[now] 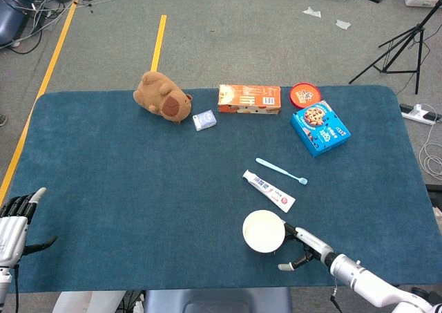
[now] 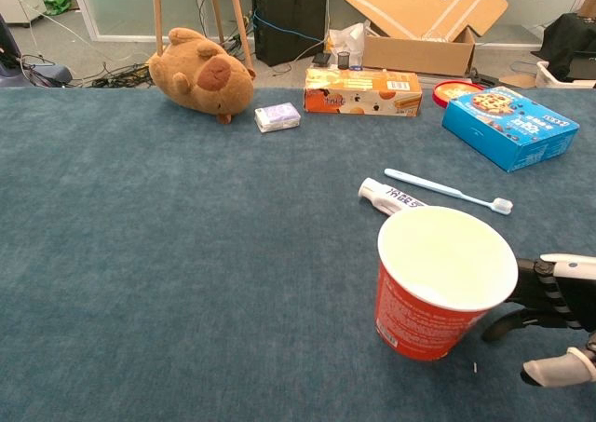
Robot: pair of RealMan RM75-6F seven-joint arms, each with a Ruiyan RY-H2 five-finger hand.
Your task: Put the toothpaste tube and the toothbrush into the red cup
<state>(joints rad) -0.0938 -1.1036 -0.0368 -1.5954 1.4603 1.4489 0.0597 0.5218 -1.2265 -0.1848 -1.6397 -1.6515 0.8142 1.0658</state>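
Observation:
The red cup (image 1: pixel 262 231) (image 2: pixel 445 282) stands upright and empty near the table's front edge. My right hand (image 1: pixel 304 247) (image 2: pixel 549 301) grips it from its right side, with fingers against the cup wall. The white toothpaste tube (image 1: pixel 269 191) (image 2: pixel 391 197) lies flat just behind the cup. The light blue toothbrush (image 1: pixel 281 171) (image 2: pixel 447 191) lies flat a little further back, apart from the tube. My left hand (image 1: pixel 15 223) hangs off the table's front left corner, fingers spread and holding nothing.
Along the back stand a brown plush animal (image 1: pixel 162 97), a small white box (image 1: pixel 204 120), an orange carton (image 1: pixel 249 99), a red round lid (image 1: pixel 304 92) and a blue cookie box (image 1: pixel 320 128). The table's front edge (image 1: pixel 207 285) runs close to the cup.

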